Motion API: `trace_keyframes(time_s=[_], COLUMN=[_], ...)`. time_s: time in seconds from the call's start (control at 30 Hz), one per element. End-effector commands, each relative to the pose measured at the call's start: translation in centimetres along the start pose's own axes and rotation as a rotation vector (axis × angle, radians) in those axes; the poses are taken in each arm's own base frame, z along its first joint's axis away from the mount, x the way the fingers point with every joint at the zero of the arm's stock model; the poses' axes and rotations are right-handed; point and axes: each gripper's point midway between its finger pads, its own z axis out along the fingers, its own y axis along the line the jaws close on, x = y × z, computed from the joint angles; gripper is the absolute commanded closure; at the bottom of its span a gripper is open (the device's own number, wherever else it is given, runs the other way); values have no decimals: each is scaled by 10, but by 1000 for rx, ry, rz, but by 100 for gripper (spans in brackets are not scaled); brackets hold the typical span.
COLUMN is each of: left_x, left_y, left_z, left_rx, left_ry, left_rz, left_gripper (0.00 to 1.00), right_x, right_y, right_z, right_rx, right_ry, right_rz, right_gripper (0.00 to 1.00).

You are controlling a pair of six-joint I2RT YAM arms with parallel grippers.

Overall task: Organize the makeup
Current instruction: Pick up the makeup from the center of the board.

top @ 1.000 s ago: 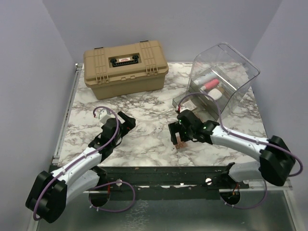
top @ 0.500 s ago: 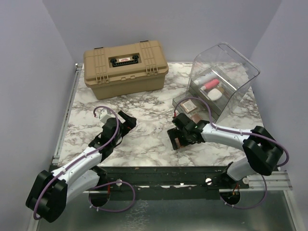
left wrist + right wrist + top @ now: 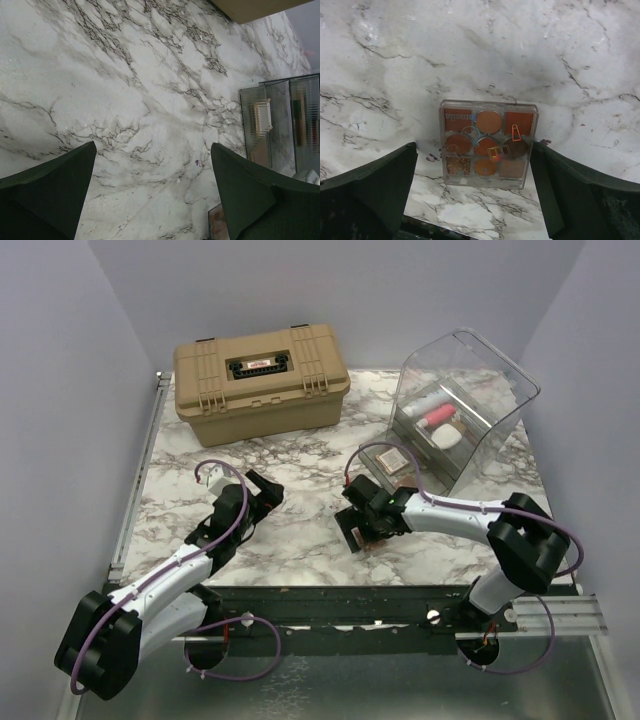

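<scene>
A square brown-pink eyeshadow palette [image 3: 487,150] lies flat on the marble table, near its front edge. My right gripper [image 3: 472,146] is open, one finger on each side of the palette and neither touching it. From above, the right gripper [image 3: 365,523] hovers over that palette [image 3: 373,538]. A second palette [image 3: 395,462] rests in the pulled-out grey drawer. Inside the clear bin [image 3: 500,425] lie a white tube [image 3: 425,400], a pink tube [image 3: 438,418] and a white oval piece [image 3: 447,437]. My left gripper [image 3: 265,490] is open over bare marble [image 3: 152,145].
A large tan hard case [image 3: 260,370] stands at the back left. The clear bin [image 3: 280,120] shows at the right of the left wrist view. The table's front edge [image 3: 445,232] is just below the palette.
The right arm has swung left, its gripper shifting a little left over the palette and uncovering the drawer's palette. The left arm has not moved.
</scene>
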Motion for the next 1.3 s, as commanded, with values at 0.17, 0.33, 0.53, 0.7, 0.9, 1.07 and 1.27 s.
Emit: trace_keyframes(time_s=[0.17,0.33,0.53,0.7,0.9,1.07,1.27], left_x=[-4,-4,-4,-6,-4,-5,-7], left_y=[-7,-7,-5,-6,-4,-5,-4], left_z=[0,1,1,1,1,1,0], left_rx=[24,23,21,22,19,21,18], left_ry=[-4,1,1,-2,0,-1,-8], left_rz=[-7,-6,-3,-5,-7,-5,-6], left_gripper=[1,1,1,1,1,1,1], right_x=[8,16,19,17,21,27,37], right_y=[10,6,14,7,8,-2,4], right_z=[7,3,-2,-1,1,2,3], right_rx=[37,35,-24,32,25,82,33], right_ry=[60,70,74,87,107,117,140], right_rz=[-50,-72,-84,-79,-78,-34,-32], right_gripper=[0,6,15,19,27,19,29])
